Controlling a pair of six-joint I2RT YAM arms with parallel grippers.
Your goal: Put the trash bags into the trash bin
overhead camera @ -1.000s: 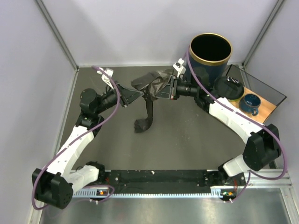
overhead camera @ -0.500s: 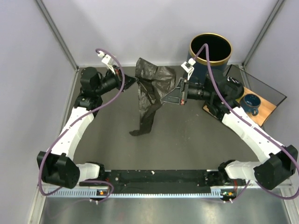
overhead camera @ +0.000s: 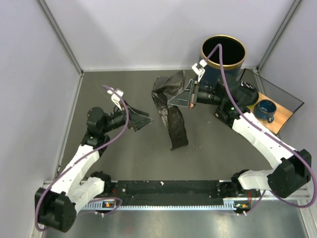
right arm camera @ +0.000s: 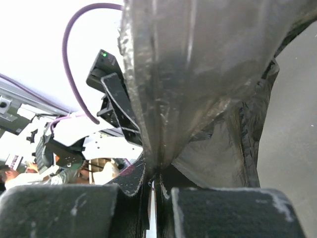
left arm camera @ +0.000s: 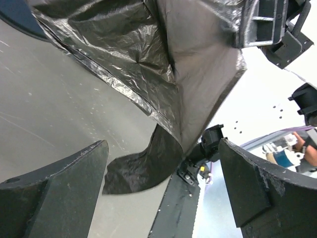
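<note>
Right jaws pinched on the trash bag (overhead camera: 176, 124), which hangs below them, apparently reaching the bench (overhead camera: 223, 163); left jaws spread, empty, the bag ahead of them.

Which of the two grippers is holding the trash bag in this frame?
The right gripper: it is shut on a bunched fold of the trash bag, which hangs from it. The left gripper is open and apart from the bag.

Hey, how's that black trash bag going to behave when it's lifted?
Likely floppy: the trash bag hangs in a limp strip from the right gripper. Probably light, as one pinch holds it up. Its glossy, crinkled film may slip.
</note>
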